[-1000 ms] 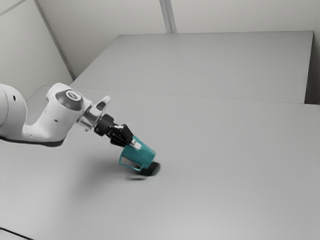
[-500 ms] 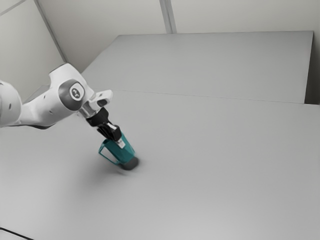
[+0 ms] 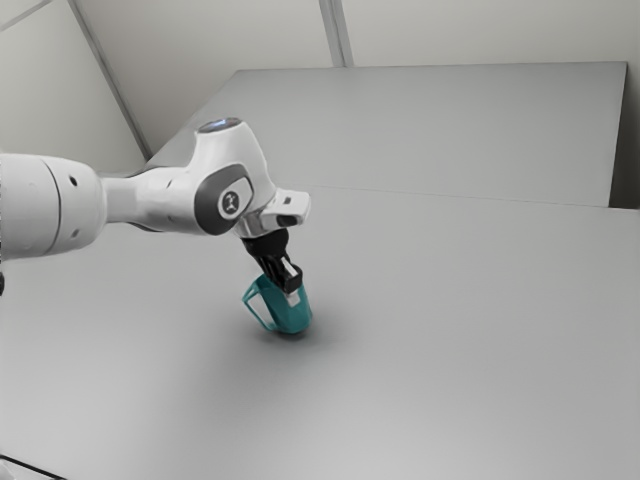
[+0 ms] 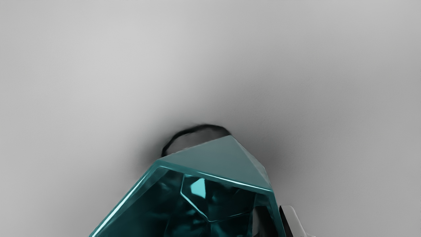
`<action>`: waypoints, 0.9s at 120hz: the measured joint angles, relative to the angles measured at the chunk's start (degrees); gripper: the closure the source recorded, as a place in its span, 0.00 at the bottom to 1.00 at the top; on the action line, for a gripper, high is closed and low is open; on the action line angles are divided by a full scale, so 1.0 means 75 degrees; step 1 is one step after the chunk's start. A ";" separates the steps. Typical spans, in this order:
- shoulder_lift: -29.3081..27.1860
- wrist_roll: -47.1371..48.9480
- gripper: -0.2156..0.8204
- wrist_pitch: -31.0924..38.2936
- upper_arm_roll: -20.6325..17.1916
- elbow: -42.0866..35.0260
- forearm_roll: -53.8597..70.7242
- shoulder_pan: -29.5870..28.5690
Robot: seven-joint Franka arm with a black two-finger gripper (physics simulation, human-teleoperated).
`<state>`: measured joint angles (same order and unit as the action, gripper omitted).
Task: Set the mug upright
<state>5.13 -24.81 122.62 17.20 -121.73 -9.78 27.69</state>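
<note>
Since the mug (image 3: 293, 315) is mouth-up and leaning only a bit, with its top toward the exterior view's left, I'd call this the levelling and setting-down part of the job. It's out on the grey table (image 3: 450, 330), base right at the surface, though I honestly can't tell if the bottom is fully seated. The gripper (image 3: 289, 292) is at the rim and looks clamped on the mug's wall: there's a pale fingertip (image 4: 293, 221) outside it in the wrist view and a dark shape just inside that's probably the other finger. Next move, imo: take out whatever lean is left, get the base flat, and only then let go, cause an early release could make it rock over. As for looks, it's a glossy teal thing, all flat facets and sharp creases instead of a round body, with bright glints along the rim. The handle (image 3: 256, 314) is an angular loop on the exterior view's left, and the bottom (image 4: 201, 127) has a dark curved edge. Tabletop is plain and matte, with a soft shadow around the mug.
</note>
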 joint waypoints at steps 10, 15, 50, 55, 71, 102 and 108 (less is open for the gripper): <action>0.0053 0.0196 0.96 0.0004 -0.0020 0.0027 0.0331 -0.0055; 0.0055 0.0288 0.96 0.0004 -0.0037 0.0035 0.0497 -0.0121; 0.0182 0.0833 0.96 -0.0043 -0.0110 0.0091 0.1644 -0.0045; 0.0237 0.0896 0.96 -0.0050 -0.0111 0.0091 0.1743 -0.0053; 0.0378 0.1072 0.96 -0.0062 -0.0114 0.0091 0.1909 -0.0061; 0.0324 0.1234 0.55 -0.0097 -0.0114 0.0083 0.1911 -0.0055; 0.0234 0.1250 0.48 -0.0102 -0.0109 0.0093 0.1912 -0.0052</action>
<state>6.88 -15.44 121.85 16.39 -121.04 4.56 27.30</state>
